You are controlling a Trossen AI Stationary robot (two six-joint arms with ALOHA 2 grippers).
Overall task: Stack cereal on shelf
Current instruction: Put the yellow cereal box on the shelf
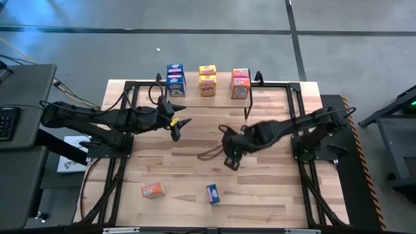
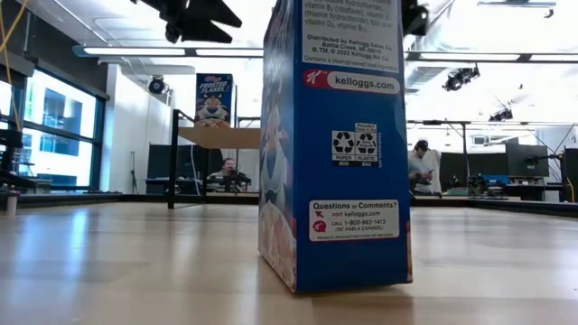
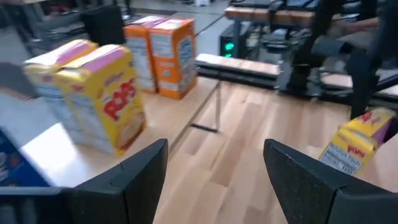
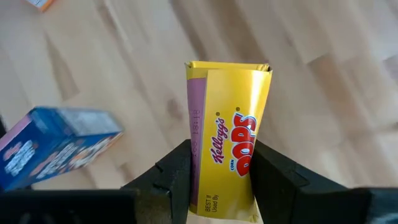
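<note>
- R gripper (image 4: 217,180) clamped on yellow Pops box (image 4: 227,140); box's long axis running straight out from between fingers. In high view R gripper (image 1: 232,159) mid-table, box itself mostly hidden under wrist there.
- L gripper (image 3: 214,180) parted about halfway, nothing between fingers; in high view L gripper (image 1: 175,127) hovering just in front of shelf (image 1: 195,90), nearer blue end.
- Shelf at far edge of table (image 1: 195,188). Already up there: blue stack (image 1: 175,79), yellow stack (image 1: 207,80), orange stack (image 1: 240,83), side by side w/ gaps.
- L wrist view: same yellow stack (image 3: 99,93) and orange stack (image 3: 161,53) close ahead; held yellow box (image 3: 357,146) farther off to one side.
- Loose on near part of table: orange box (image 1: 153,190) lying flat, blue box (image 1: 212,193) beside it, apart. Blue box (image 2: 334,144) filling low view, standing on end.
- Key relation: yellow stack lies beyond R gripper, toward far edge and slightly to robot's left. Judged: held box needs carrying fwd and up onto yellow stack, long axis brought level.
- L arm nearer shelf but empty; R arm has the load. Risk: L gripper sits close to R's likely path.
</note>
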